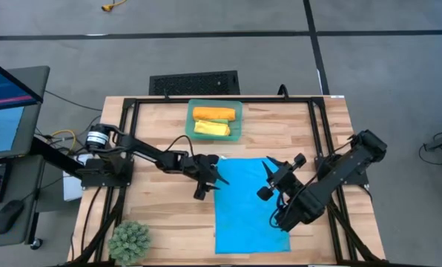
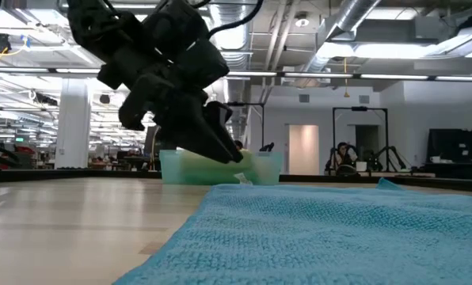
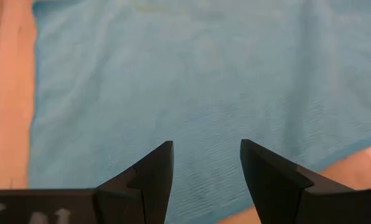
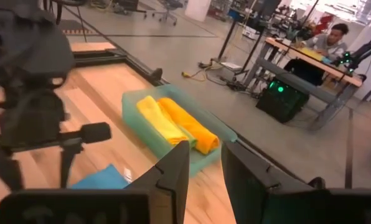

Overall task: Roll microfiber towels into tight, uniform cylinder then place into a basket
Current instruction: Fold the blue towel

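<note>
So the blue towel (image 1: 249,204) is lying flat and unrolled on the counter (image 1: 162,222), running from about the middle down to the near edge, a bit right of centre. Three rolls, orange (image 1: 213,113), green and yellow (image 1: 211,128), already sit in the basket (image 1: 190,121) at the far edge, so I'd say this is roughly the halfway mark.

Left tool (image 1: 208,178) hangs at the towel's far left corner with its fingers spread apart, nothing between them. Right tool (image 1: 274,178) hovers over the far right part of the towel, fingers partly apart and empty too.

To do this step well, I'd pinch both far corners at the same height so the edge lifts evenly, then fold a narrow first turn. If that first turn is crooked, the whole cylinder comes out coned. Keep light tension across the edge while rolling toward the near edge, since terry cloth tends to bunch and slide on smooth wood.

There's a spiky plant ball (image 1: 129,241) at the near left corner, well clear.
</note>
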You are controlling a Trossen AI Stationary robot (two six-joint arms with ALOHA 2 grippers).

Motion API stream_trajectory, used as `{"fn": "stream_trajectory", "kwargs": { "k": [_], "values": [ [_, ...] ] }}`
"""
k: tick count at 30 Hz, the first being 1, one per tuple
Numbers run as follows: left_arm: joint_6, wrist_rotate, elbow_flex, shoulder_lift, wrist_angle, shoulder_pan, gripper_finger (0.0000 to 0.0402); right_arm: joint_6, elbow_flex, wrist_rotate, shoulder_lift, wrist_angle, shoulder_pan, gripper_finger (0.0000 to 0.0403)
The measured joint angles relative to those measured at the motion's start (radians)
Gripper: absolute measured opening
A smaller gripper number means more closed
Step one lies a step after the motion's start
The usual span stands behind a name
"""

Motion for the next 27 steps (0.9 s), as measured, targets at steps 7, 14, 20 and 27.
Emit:
{"fn": "stream_trajectory", "kwargs": {
  "k": [7, 14, 20, 27],
  "values": [
    [-0.045, 0.045, 0.001, 0.019, -0.008, 0.035, 0.0179, -0.001, 0.007, 0.0, 0.0, 0.004, 0.009, 0.0118],
    [-0.049, 0.052, 0.0, 0.097, 0.011, 0.057, 0.0179, -0.003, 0.009, -0.003, 0.0, 0.005, 0.009, 0.0118],
    [-0.085, 0.02, 0.004, 0.135, 0.06, 0.092, 0.0179, -0.005, 0.009, -0.004, 0.0, 0.004, 0.009, 0.0118],
    [-0.172, -0.109, 0.006, 0.132, -0.029, 0.142, 0.0179, -0.011, 0.009, -0.01, 0.001, 0.005, 0.009, 0.0118]
  ]
}}
